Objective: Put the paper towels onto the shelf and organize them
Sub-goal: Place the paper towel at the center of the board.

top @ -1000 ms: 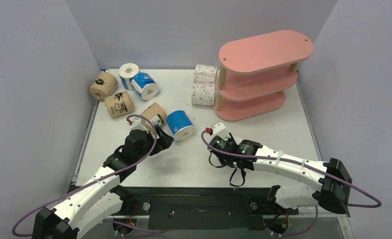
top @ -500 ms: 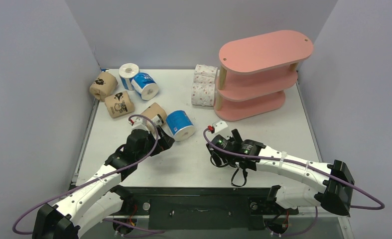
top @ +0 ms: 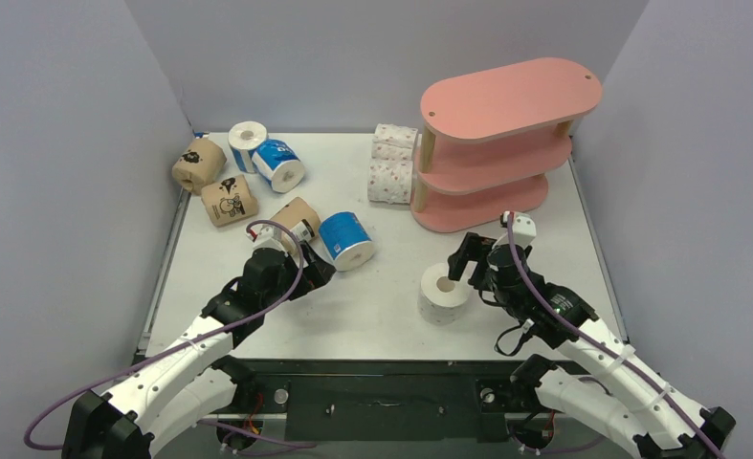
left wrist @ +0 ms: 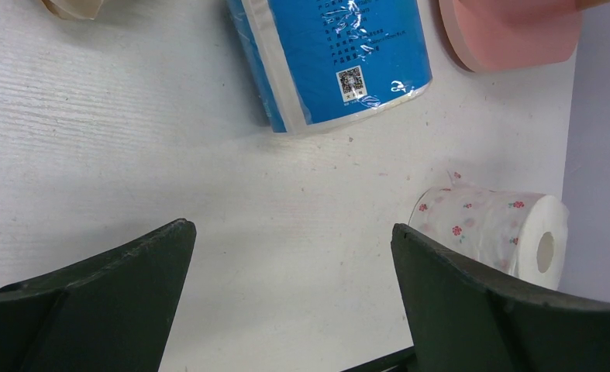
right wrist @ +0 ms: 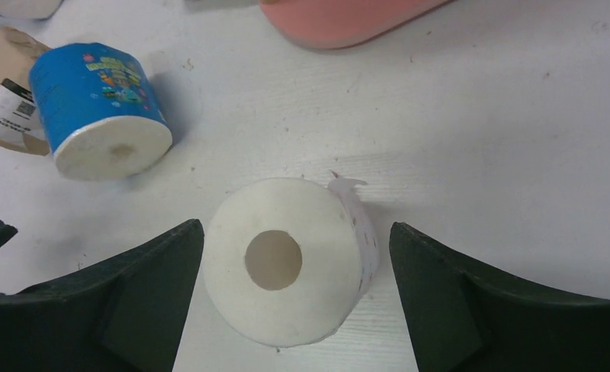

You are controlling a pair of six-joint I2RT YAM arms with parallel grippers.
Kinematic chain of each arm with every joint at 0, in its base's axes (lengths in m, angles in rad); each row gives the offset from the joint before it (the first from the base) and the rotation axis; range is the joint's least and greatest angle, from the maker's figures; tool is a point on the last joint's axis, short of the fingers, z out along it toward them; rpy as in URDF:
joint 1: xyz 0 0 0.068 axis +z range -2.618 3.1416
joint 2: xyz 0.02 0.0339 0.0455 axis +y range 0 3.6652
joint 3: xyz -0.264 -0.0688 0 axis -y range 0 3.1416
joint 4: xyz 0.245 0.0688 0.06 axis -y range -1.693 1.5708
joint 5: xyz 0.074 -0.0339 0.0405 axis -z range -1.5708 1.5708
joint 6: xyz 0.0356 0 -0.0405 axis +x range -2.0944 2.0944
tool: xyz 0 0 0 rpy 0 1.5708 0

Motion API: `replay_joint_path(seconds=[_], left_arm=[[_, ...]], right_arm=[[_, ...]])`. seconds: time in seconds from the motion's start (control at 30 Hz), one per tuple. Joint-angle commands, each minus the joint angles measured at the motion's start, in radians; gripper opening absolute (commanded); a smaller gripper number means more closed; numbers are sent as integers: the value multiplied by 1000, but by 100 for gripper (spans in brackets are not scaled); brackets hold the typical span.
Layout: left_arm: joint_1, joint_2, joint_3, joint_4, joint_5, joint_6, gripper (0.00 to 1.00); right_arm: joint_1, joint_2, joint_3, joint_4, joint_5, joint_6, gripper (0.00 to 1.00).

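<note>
A white paper towel roll with pink dots (top: 444, 295) (right wrist: 290, 260) stands on end on the table in front of the pink shelf (top: 506, 100). My right gripper (top: 468, 271) (right wrist: 295, 226) is open, above and to the right of that roll, not yet around it. My left gripper (top: 317, 268) (left wrist: 291, 226) is open over bare table, just short of a blue roll (top: 345, 240) (left wrist: 332, 62) lying on its side. A brown roll (top: 296, 218) lies to the left of the blue one. The left wrist view also shows the dotted roll (left wrist: 487, 232).
Two brown rolls (top: 214, 182) and two blue rolls (top: 267, 153) lie at the back left. More dotted rolls (top: 391, 167) are stacked against the shelf's left post. Grey walls close in the table (top: 544, 249) on three sides.
My right gripper has opened and swung right towards the shelf, and the dotted roll now stands free on its end. The left arm has stayed still.
</note>
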Motion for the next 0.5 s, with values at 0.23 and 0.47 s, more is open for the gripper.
replay_joint_path(seconds=[0.23, 0.47], left_arm=[[7, 6, 15, 39, 9, -9, 98], [6, 11, 11, 42, 9, -11, 98]], right_arm=[[-143, 3, -151, 125, -220, 69, 76], [-143, 12, -181, 157, -258, 59, 70]])
